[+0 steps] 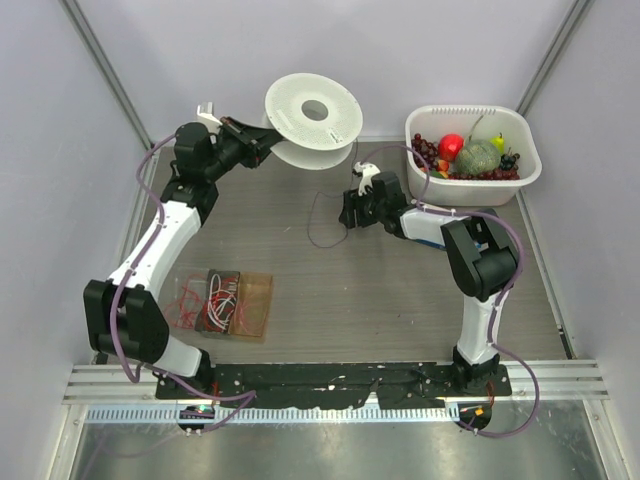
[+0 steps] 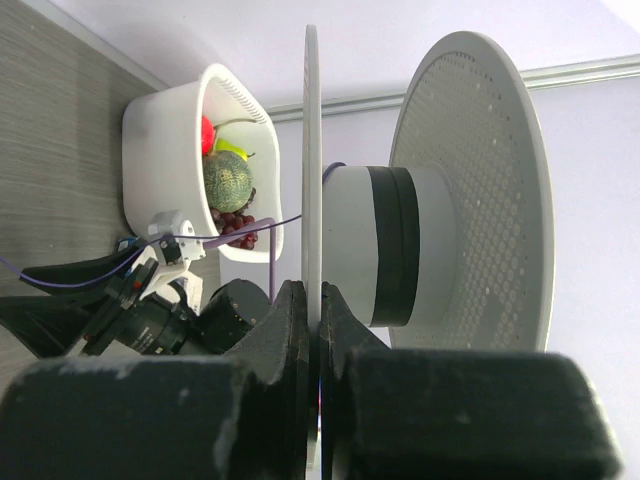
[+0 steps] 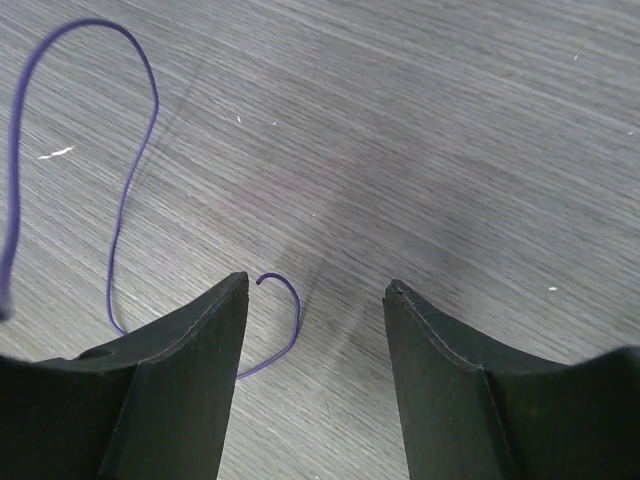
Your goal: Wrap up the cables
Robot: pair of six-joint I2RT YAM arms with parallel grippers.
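Left claw (image 2: 313, 300) is clenched on the edge of one flange of the round white perforated plastic spool (image 2: 470, 190), holding it up off the grey wood-grain table (image 1: 400, 290) at the far side. The thin dark violet-grey wire (image 3: 296, 320) loops loose on the table. Its curled free end lies between the spread jaws of the right claw (image 3: 315, 300), not gripped. Judgement: the wire is thread-light, limp and springy in its curl, so it will slip easily. Pinch it just behind the tip.
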